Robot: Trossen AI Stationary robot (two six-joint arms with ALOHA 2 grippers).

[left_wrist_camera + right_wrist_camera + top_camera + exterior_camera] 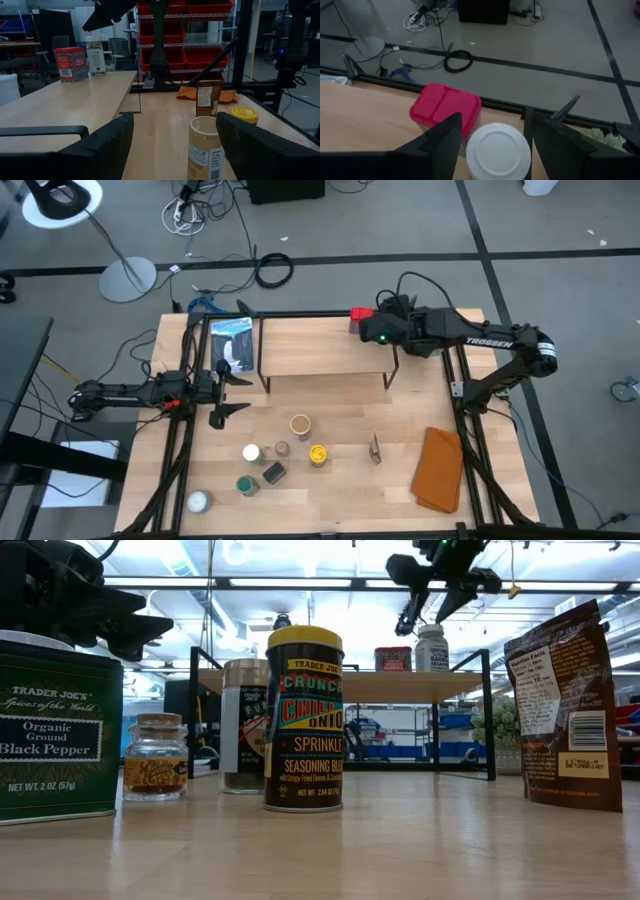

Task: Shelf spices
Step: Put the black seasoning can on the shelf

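Left gripper (pixel 228 394) open, raised beside shelf (pixel 322 348), facing tan-lidded jar (pixel 205 148). Loose spices (pixel 283 455) in front of shelf. Right gripper (pixel 492 142) open above white-lidded jar (pixel 497 150); red tin (pixel 446 109) just beside, both on shelf, jar hidden from overhead camera by arm.

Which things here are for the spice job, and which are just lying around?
For the job:
- low pale wooden shelf on thin black legs
- red square tin and white-lidded jar on the shelf
- yellow-lidded chili onion jar
- green black pepper tin

Just lying around:
- orange-brown cloth
- green fuzzy plant
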